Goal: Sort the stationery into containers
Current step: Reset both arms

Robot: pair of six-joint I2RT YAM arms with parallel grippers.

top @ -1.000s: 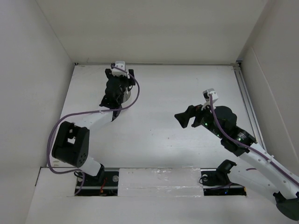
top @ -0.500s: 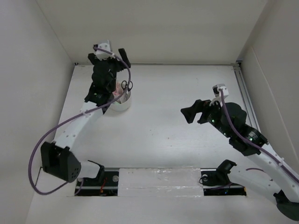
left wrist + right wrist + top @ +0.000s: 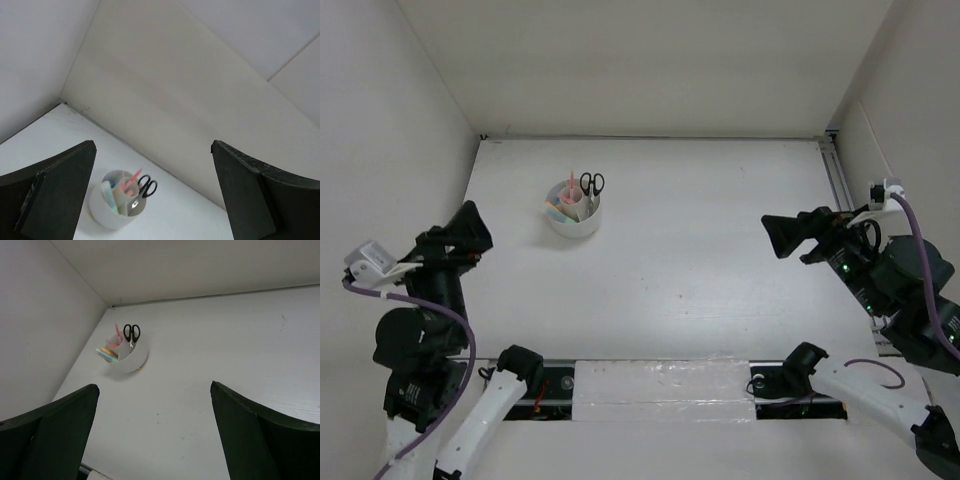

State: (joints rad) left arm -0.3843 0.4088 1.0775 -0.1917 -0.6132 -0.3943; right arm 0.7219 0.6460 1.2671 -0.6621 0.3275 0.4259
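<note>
The stationery (image 3: pixel 588 186) is seen gathered in the cup (image 3: pixel 570 228) near the bench's far-left corner, and the left gripper (image 3: pixel 463 232), now drawn back to the near-left edge, and the right gripper (image 3: pixel 790 235) are held agape and empty, so sorting is judged complete.

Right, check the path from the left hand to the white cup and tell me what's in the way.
Nothing visible is in the way. Only bare table lies between the open left hand and the cup, and the left wrist view looks straight at the cup with no other thing in front of it.
</note>
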